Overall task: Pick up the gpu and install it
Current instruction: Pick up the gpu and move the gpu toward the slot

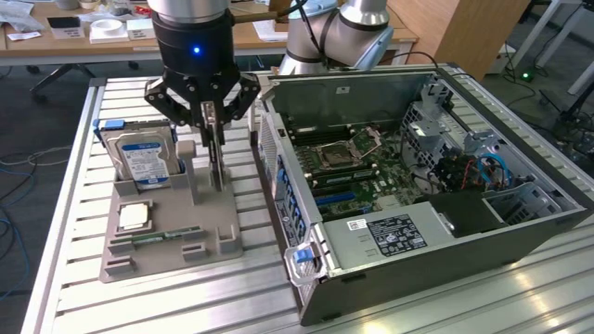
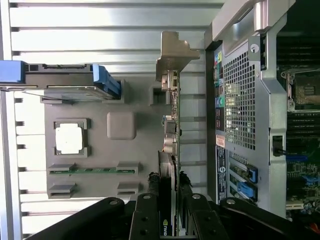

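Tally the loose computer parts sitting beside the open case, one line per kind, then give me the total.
Hard drive: 1
gpu: 1
Processor chip: 1
Memory stick: 1
Total: 4

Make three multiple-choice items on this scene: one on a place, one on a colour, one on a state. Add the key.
1. In the exterior view, where does the hard drive stand?
A) in the grey tray, left of the gpu
B) inside the computer case
C) lying on top of the gpu

2. The memory stick in the tray is:
A) red
B) green
C) white

3. The gripper is:
A) open over the hard drive
B) shut on the memory stick
C) shut on the gpu

Key: 1 A, its blue-white label shows left of the card; 2 B, a green strip lies in its slot; 3 C, it clamps the upright card.
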`<state>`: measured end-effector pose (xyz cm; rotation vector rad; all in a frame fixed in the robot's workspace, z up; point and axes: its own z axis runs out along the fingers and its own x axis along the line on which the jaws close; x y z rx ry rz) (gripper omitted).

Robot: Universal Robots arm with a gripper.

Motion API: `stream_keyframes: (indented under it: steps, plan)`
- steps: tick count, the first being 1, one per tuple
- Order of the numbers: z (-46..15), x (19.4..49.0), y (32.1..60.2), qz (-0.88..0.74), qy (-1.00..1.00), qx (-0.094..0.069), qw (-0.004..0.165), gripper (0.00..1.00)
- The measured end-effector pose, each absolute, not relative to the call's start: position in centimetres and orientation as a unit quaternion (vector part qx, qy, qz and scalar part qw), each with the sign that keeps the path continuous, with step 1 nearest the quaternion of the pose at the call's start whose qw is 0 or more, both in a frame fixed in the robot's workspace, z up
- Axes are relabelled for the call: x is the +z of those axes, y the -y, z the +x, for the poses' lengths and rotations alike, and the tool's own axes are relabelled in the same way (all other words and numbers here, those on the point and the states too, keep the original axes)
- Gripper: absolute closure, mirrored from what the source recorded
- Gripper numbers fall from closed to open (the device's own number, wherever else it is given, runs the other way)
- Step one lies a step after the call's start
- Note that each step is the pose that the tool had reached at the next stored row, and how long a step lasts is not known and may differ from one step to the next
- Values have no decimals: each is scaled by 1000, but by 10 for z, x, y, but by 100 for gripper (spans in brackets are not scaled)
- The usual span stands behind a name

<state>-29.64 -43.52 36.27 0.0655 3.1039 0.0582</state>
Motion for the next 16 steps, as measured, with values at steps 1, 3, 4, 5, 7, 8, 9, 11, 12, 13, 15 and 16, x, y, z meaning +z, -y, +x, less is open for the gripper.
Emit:
stream_keyframes:
  steps: [1,3,4,5,7,8,9,11,12,13,15,16]
  plan:
    - [-296,365,435,21,-999,19,18,74]
    - [-296,368,435,21,-999,19,18,74]
    - [-296,370,435,21,-999,19,18,74]
    - [-296,372,435,21,-999,19,18,74]
    - [-296,375,435,21,-999,19,18,74]
    - [-296,377,435,21,-999,19,18,74]
    - [-296,379,435,21,-999,19,18,74]
    - [-296,382,435,21,-999,19,18,74]
    - [-296,384,435,21,-999,19,18,74]
    - [-296,386,435,21,-999,19,18,74]
    - [-296,389,435,21,-999,19,18,74]
    - [-296,390,435,21,-999,19,18,74]
